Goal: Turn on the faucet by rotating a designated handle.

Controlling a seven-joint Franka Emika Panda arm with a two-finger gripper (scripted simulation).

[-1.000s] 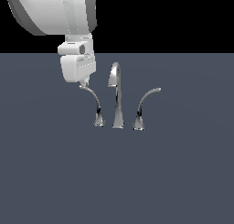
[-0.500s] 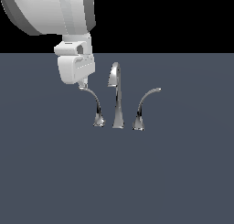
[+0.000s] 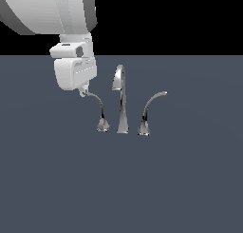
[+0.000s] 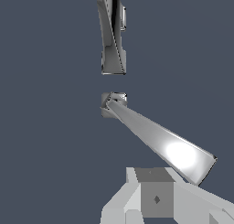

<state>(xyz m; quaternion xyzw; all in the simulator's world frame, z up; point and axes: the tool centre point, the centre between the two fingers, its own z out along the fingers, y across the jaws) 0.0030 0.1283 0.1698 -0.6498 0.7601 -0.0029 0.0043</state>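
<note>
Exterior view: the white arm reaches down from the upper left of the frame, its gripper (image 3: 83, 92) at the arching tip of the handle (image 3: 97, 108), left of centre. Whether its fingers are parted or closed cannot be told. The faucet (image 3: 121, 101) stands mid-frame on the grey surface (image 3: 180, 179).

Flat shadowless render, glare on handle (image 4: 180, 154)

Upright chrome faucet (image 3: 121, 101), handle (image 3: 97, 109) leftmost
</note>
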